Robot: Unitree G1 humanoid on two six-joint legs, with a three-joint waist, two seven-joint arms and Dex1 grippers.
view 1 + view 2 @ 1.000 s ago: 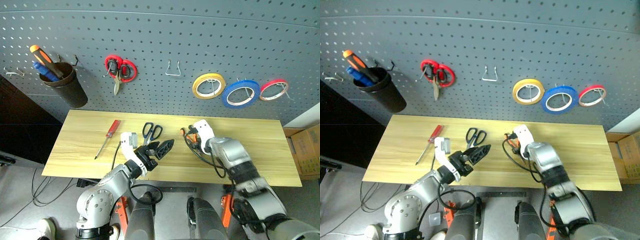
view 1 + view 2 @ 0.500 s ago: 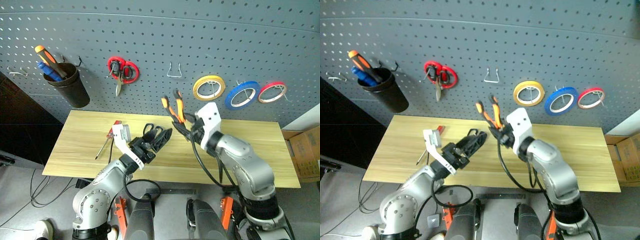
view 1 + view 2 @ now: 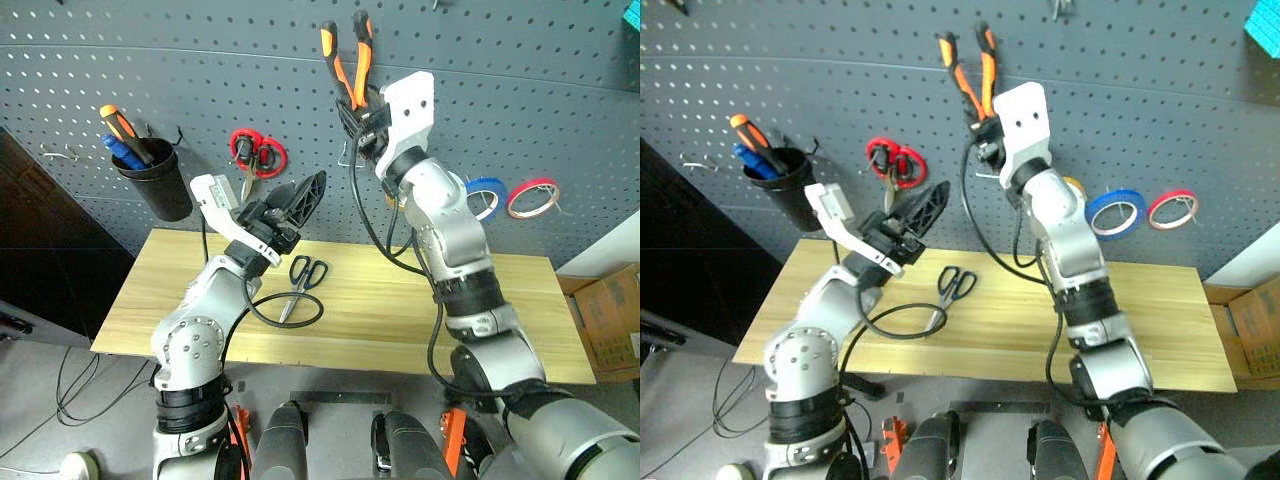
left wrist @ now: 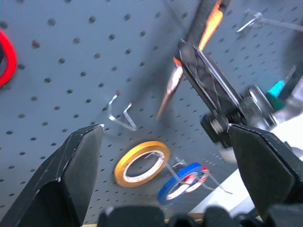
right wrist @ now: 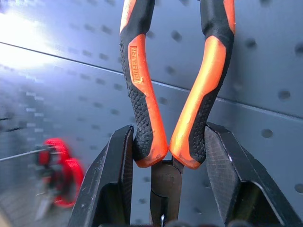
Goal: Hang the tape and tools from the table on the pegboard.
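While the right gripper [image 5: 163, 189] is raised in front of the pegboard [image 3: 520, 60], its fingers are clamped on the pliers [image 3: 347, 55] just below the orange-and-black handles, which stick up and spread apart above the jaws. Left gripper [image 3: 295, 205] is up too, left of the right arm, fingers spread wide with nothing between them; it points toward the board, near the empty wire hook [image 4: 119, 113]. Black-handled scissors [image 3: 300, 280] lie flat on the table [image 3: 520, 300], mid-left, just under the left gripper. On the board: blue tape [image 3: 1113, 213] hangs on a peg right of the right arm, the thin red roll [image 3: 1172, 208] just right of it, the yellow roll [image 4: 142, 163] left of the blue one. Red-handled scissors [image 3: 257, 158] hang left of centre. Black cup [image 3: 165, 180] at far left holds an orange-and-black screwdriver [image 3: 122, 125] and a blue-handled tool. Can't see the red-handled screwdriver on the table from these angles.
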